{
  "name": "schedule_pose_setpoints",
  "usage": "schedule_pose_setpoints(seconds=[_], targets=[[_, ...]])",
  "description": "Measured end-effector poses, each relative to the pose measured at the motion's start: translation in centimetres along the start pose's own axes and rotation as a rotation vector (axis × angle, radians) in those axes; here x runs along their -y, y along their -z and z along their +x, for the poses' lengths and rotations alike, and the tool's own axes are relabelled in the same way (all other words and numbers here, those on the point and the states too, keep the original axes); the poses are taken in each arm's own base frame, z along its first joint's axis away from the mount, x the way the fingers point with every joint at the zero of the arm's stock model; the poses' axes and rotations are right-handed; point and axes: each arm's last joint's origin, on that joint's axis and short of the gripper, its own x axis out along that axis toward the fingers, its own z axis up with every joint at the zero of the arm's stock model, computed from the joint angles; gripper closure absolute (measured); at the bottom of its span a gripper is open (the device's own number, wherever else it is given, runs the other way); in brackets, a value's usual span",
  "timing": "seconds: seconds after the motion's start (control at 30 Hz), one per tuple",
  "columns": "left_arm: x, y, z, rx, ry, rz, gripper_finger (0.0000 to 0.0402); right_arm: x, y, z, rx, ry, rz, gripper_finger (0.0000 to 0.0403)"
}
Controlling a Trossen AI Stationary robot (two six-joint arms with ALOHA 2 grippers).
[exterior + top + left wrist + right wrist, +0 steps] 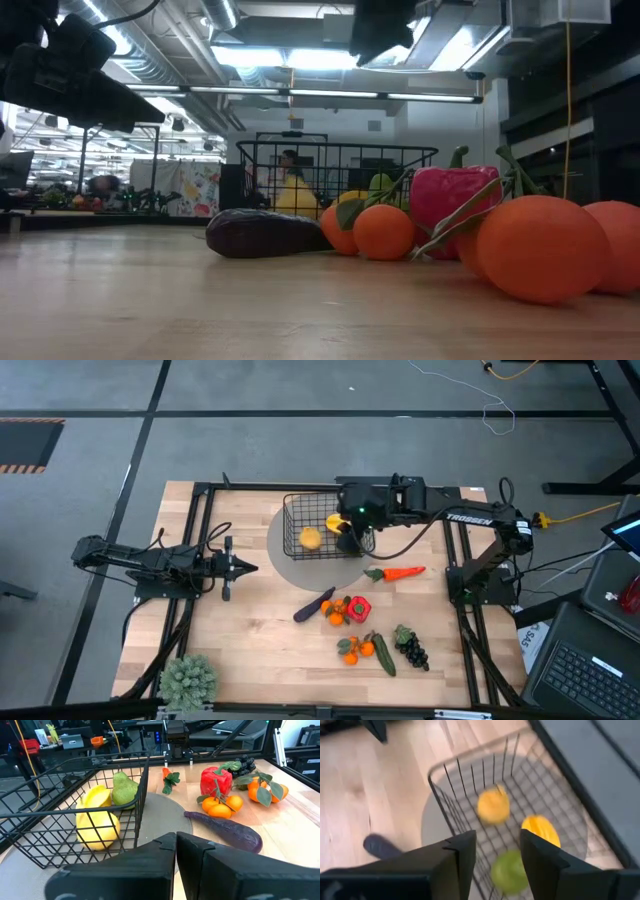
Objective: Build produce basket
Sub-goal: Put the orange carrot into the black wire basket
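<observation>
You are looking at three fruits lying in the basket [322, 526] while the right claw [496, 851] is hovering above, half-open and empty.

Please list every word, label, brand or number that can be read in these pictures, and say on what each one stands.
"TROSSEN", in white letters, on the right arm, in the high view.
Posters and signs in the room behind the table, in the low view: too small and blurred to read.
Nothing readable on the basket or the produce.
</observation>
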Motion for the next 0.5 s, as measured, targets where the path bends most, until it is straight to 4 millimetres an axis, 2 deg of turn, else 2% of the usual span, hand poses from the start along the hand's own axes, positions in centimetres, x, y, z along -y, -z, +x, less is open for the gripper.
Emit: schedule_pose_setpoints(seconds=[0.13, 0.3, 0.5], targets=[[0.0, 0.0, 0.0, 0.000, 0.000, 0.000, 0.0398, 0.1, 0.8, -0.7, -0.087, -0.026, 0.058, 0.0261], [0.0, 0.0, 0.0, 0.000, 0.000, 0.000, 0.0398, -0.4, 2.2, -2.7, -0.228, -0.097, 0.114, 0.0261], [0.0, 0.0, 0.0, 0.000, -0.003, 0.000, 0.0398, -1.3, 3.2, -4.8, -0.259, -0.109, 0.133, 0.0261]])
